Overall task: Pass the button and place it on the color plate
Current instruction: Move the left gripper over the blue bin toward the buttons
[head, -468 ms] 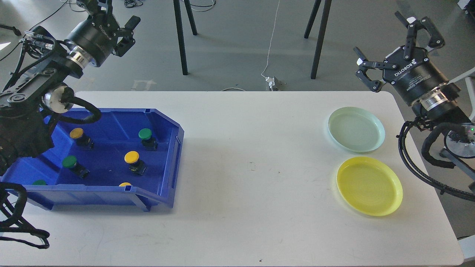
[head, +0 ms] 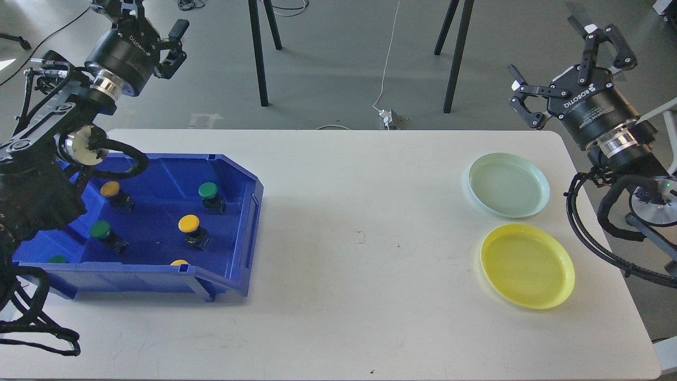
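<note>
Several push buttons lie in a blue bin at the table's left: a yellow one, a green one, another yellow one and another green one. Two more peek over the front wall. A pale green plate and a yellow plate sit empty at the right. My left gripper is open and empty, high above the bin's far left corner. My right gripper is open and empty, raised beyond the table's far right corner.
The white table spreads between the bin and the plates. Black stand legs and a white cable with a plug are on the floor behind the table. Cables of my left arm hang by the bin's left side.
</note>
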You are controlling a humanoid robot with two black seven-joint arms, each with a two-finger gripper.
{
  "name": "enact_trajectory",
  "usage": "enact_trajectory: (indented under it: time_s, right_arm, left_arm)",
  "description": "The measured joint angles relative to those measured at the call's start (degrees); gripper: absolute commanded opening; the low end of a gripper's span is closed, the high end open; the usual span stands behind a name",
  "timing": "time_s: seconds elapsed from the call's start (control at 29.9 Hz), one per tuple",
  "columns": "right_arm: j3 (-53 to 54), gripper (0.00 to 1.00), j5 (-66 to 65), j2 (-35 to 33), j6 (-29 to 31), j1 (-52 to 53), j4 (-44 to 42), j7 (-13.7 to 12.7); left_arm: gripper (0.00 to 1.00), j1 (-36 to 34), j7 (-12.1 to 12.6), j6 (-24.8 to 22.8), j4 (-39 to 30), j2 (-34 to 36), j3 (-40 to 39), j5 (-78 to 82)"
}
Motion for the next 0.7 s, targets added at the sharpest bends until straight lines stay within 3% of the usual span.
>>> enact_trajectory:
  time_s: [0.17, 0.23, 0.43, 0.64, 0.7]
  right_arm:
    - [0.0, 0.99, 0.2, 0.2, -1.4, -1.5, 0.3, 0.1]
    - [0.1, 0.99, 0.2, 0.2, -1.5, -2.2, 0.3, 0.2]
    - [0.1, 0.99, 0.3, 0.2, -1.5, -3.7, 0.3, 0.3]
    - [0.4, 0.99, 0.4, 0.8, -1.5, -4.9, 0.1, 0.4]
    - [1.0, 0.99, 0.4, 1.2, -1.5, -5.9, 0.1, 0.9]
  left_arm:
    - [1.00, 8.4, 0.0, 0.0, -14.3, 1.1, -12.7, -3.7]
    - [1.00, 10.3, 0.0, 0.0, -20.3, 4.0, -13.9, -3.6]
    - [1.00, 11.6, 0.0, 0.0, -38.0, 21.5, -6.7, 1.6]
    - [1.00, 8.5, 0.0, 0.0, -55.5, 37.5, -3.2, 31.7]
    - [1.00, 6.7, 0.0, 0.0, -58.1, 40.8, -0.3, 38.9]
